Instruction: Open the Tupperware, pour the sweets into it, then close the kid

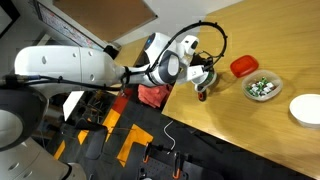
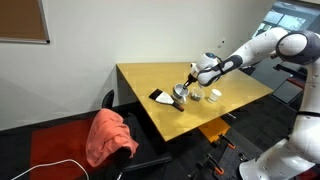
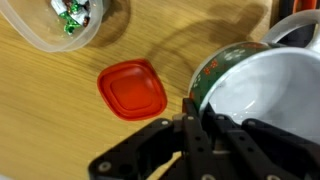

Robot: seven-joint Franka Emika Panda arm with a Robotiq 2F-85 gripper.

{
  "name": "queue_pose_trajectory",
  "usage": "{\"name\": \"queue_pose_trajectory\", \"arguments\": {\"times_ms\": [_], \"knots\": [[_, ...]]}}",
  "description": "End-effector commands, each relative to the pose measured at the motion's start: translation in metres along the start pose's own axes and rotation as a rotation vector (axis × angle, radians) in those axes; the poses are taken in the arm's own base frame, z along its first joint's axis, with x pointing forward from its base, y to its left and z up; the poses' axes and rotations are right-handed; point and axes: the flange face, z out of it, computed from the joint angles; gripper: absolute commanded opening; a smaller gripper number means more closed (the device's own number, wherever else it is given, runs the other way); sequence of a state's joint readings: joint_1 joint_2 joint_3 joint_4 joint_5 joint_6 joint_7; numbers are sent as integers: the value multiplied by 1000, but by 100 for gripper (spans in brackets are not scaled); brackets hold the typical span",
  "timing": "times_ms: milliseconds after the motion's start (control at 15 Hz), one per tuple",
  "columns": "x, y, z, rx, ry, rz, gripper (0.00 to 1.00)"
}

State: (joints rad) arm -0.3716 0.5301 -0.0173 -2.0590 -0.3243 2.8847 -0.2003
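item 1, tupperware: clear tub, uncovered, upright on the counter; seen in the top left corner of the wrist view, partly cut off by the frame edge.

item 2, sweets: small green and white pieces, lying inside the tupperware; also seen there in an exterior view.

item 3, red lid: glossy, flat on the counter, off the tub; just beside the tupperware and apart from it, between the tub and the mug in the wrist view.

item 4, mug: white inside, green patterned band outside, tilted so that its inside faced the wrist camera; nothing could be seen in the part that showed.

item 5, pincer: clenched on the rim of the mug, fingers nearly together with the wall between them; carried by the white arm reaching over the counter.

item 6, white dish: on the counter at the frame edge, near the tupperware, on the far side from the pincer.

item 7, cloth: red-pink bundle at the counter's edge, beneath the arm.
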Motion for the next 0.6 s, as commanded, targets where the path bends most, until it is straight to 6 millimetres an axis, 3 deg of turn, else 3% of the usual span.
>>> {"name": "queue_pose_trajectory", "arguments": {"times_ms": [0, 533], "knots": [[13, 19, -6, -31, -38, 6, 2], [12, 17, 32, 21, -62, 0, 2]]}}
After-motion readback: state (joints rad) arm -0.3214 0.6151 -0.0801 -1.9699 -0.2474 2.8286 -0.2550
